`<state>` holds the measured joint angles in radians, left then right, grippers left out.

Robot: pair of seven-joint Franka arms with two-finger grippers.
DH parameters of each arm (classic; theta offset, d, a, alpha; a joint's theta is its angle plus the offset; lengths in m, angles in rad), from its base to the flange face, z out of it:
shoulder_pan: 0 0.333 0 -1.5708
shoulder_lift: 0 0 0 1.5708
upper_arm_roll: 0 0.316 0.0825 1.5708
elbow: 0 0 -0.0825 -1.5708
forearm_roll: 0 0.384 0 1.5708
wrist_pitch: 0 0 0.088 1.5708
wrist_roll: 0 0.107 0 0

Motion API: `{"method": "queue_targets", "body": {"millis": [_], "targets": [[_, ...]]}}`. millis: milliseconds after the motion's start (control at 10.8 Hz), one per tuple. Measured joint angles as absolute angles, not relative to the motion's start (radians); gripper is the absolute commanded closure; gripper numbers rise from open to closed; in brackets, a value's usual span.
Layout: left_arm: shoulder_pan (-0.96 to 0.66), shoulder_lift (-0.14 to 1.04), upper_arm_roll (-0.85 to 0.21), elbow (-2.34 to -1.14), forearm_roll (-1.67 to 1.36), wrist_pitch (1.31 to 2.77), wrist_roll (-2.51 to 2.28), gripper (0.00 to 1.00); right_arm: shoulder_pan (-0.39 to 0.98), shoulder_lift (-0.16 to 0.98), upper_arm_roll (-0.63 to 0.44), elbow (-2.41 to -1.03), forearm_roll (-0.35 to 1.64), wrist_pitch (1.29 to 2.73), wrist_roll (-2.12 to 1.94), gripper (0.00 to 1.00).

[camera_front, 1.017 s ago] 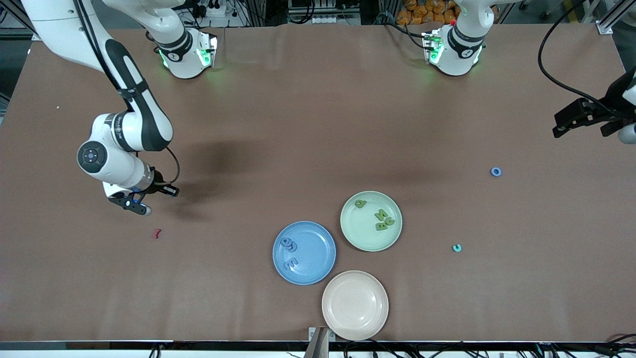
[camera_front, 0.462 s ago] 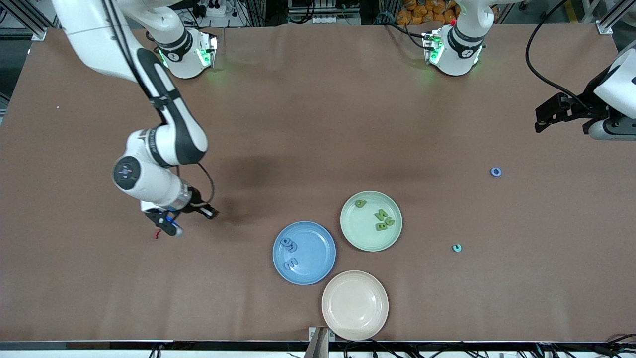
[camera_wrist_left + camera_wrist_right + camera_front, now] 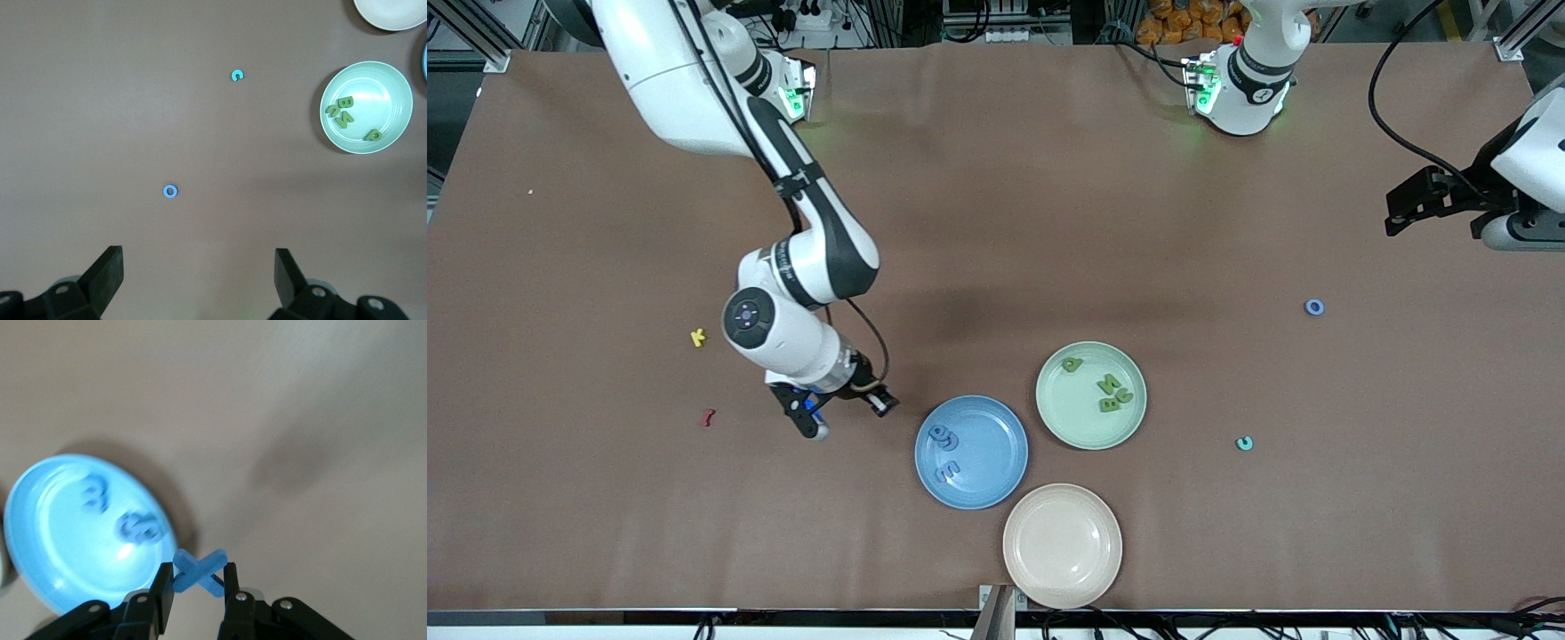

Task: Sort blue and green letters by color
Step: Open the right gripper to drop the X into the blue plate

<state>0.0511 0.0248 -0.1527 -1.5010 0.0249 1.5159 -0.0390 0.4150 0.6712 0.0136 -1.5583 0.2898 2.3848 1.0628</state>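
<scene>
My right gripper [image 3: 811, 418] [image 3: 197, 577] is shut on a blue X letter [image 3: 200, 572], just above the table beside the blue plate [image 3: 996, 453] [image 3: 60, 567], toward the right arm's end. Three blue letters [image 3: 943, 436] [image 3: 139, 528] lie in that plate. The green plate [image 3: 1076, 418] [image 3: 373, 100] holds several green letters [image 3: 1110, 392] [image 3: 343, 112]. A blue O [image 3: 1314, 307] [image 3: 171, 191] and a teal C [image 3: 1244, 443] [image 3: 237, 75] lie loose toward the left arm's end. My left gripper [image 3: 1405, 209] [image 3: 199, 257] hangs open and empty high above that end.
A beige plate [image 3: 1062, 544] sits nearest the front camera, touching no letter. A yellow letter [image 3: 698, 337] and a dark red squiggly letter [image 3: 709, 417] lie on the brown table toward the right arm's end.
My right arm has carried the blue X from near the dark red letter toward the blue plate, uncovering the yellow letter. The left arm shifted a little, then stayed still.
</scene>
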Motion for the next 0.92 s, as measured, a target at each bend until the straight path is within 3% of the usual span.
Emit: {"method": "queue_targets", "body": {"millis": [370,462,555,647,925], "targets": [[0.052,0.025,-0.15,-1.501,0.025,1.516,-0.039,0.0,0.47,0.752,0.013,-1.399,0.358,2.409,1.216,1.0],[0.054,0.026,-0.149,-1.501,0.011,1.516,-0.039,0.0,0.474,0.774,0.013,-1.367,0.38,2.454,1.241,0.68],[0.056,0.028,-0.147,-1.501,0.002,1.516,-0.039,0.0,0.476,0.794,0.018,-1.346,0.418,2.509,1.248,0.08],[0.058,0.03,-0.146,-1.501,-0.001,1.516,-0.039,0.0,0.477,0.811,0.026,-1.33,0.445,2.557,1.25,0.0],[0.059,0.039,-0.144,-1.501,-0.001,1.517,-0.039,0.0,0.491,0.834,0.033,-1.309,0.453,2.599,1.262,0.0]]}}
